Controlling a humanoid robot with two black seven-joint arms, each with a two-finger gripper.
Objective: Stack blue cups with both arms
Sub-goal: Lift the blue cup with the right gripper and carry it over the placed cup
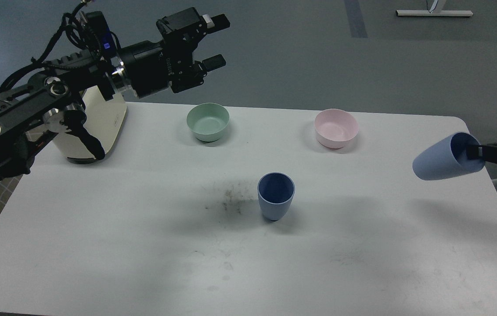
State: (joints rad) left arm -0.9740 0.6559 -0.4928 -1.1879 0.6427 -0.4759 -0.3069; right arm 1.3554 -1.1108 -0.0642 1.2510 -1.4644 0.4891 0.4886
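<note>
One blue cup (275, 195) stands upright at the middle of the white table (143, 245). The second blue cup (441, 159) hangs in the air above the table's right edge, tipped on its side with its mouth to the right. My right gripper (473, 152) comes in from the right edge and is shut on that cup's rim, one finger inside the mouth. My left gripper (216, 42) is open and empty, held high above the table's back left, beyond the green bowl.
A green bowl (208, 121) and a pink bowl (336, 127) stand at the back of the table. A cream-coloured appliance (99, 127) stands at the back left under my left arm. A dark smudge (231, 199) lies left of the upright cup.
</note>
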